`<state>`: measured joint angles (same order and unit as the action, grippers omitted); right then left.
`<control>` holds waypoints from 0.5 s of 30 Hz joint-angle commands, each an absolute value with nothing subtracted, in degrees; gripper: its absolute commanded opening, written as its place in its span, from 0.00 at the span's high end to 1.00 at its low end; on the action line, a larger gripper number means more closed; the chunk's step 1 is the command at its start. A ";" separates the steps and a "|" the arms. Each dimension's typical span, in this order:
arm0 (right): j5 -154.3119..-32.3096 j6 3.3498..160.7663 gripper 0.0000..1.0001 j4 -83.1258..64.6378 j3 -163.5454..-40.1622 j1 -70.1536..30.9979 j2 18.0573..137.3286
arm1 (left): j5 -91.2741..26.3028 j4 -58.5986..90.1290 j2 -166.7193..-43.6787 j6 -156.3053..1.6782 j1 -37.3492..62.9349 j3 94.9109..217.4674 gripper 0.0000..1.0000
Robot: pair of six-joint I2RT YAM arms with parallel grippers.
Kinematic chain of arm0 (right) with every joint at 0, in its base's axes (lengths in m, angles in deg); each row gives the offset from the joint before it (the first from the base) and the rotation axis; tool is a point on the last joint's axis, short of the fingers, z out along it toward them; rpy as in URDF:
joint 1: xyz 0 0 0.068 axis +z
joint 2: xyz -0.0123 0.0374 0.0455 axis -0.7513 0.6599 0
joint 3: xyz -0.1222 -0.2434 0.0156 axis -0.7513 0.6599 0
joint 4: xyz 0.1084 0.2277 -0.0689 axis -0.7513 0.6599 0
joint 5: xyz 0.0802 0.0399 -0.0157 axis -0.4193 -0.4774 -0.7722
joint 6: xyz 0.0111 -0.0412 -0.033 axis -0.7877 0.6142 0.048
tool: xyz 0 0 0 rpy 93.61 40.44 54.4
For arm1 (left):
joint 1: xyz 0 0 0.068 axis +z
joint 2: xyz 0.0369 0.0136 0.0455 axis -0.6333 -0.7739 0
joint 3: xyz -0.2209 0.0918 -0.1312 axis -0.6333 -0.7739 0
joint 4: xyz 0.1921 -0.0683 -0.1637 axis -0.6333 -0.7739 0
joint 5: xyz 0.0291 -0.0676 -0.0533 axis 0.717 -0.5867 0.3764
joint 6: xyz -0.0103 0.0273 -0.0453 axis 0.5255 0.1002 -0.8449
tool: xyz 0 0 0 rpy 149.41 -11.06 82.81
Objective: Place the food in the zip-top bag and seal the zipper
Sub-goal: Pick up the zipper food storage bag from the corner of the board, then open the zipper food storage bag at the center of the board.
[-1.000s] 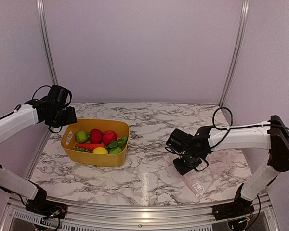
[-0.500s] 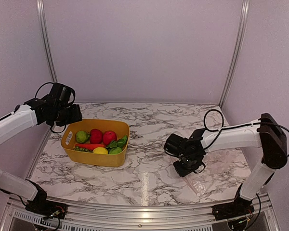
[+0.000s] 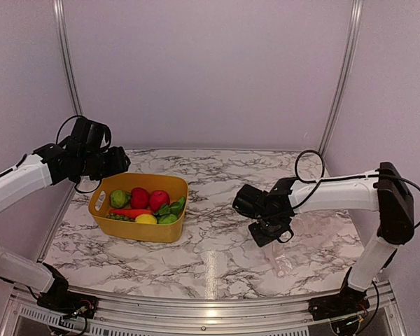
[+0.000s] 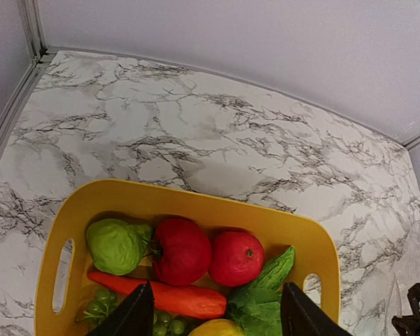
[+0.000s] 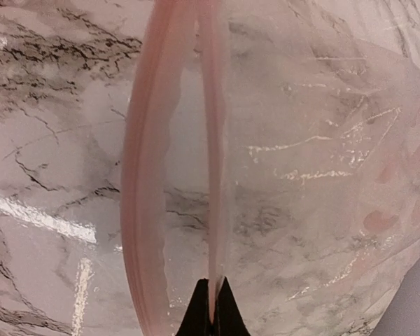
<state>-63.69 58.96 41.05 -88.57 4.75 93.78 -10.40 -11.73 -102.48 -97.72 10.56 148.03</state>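
Note:
The food lies in a yellow basket (image 3: 141,227): two red round pieces (image 4: 180,250), a green round piece (image 4: 115,245), an orange-red carrot (image 4: 169,299), green leaves (image 4: 267,283) and a lemon (image 4: 217,327). My left gripper (image 3: 117,162) hovers over the basket's back left rim, open, with nothing between its fingers (image 4: 131,316). The clear zip-top bag (image 3: 285,256) lies on the table at the right. Its mouth gapes in the right wrist view, the two pinkish zipper (image 5: 214,140) strips apart. My right gripper (image 5: 211,311) is shut on the right-hand strip.
The marble table (image 3: 210,203) is bounded by a purple back wall and metal corner posts (image 3: 68,77). The basket has handle slots (image 4: 61,283) at each end. The right arm's cable (image 3: 309,159) loops above its forearm.
My right gripper has shut on the bag's zipper strip. My left gripper has moved right, toward the basket.

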 commanded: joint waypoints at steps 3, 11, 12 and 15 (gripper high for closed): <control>-62.84 63.20 1.00 40.09 -103.81 4.55 91.60 | -15.96 -4.01 -102.72 -98.11 4.44 148.71 0.36; -70.09 69.97 1.00 40.16 -121.24 5.07 98.75 | -21.64 7.94 -109.04 -98.28 -5.99 150.14 0.31; -70.62 70.04 1.00 39.97 -122.36 5.08 99.16 | -22.43 9.03 -110.11 -98.32 -6.89 150.68 0.31; -72.62 70.53 1.00 38.24 -123.71 5.08 99.52 | -25.33 12.06 -113.09 -98.94 -8.67 152.53 0.30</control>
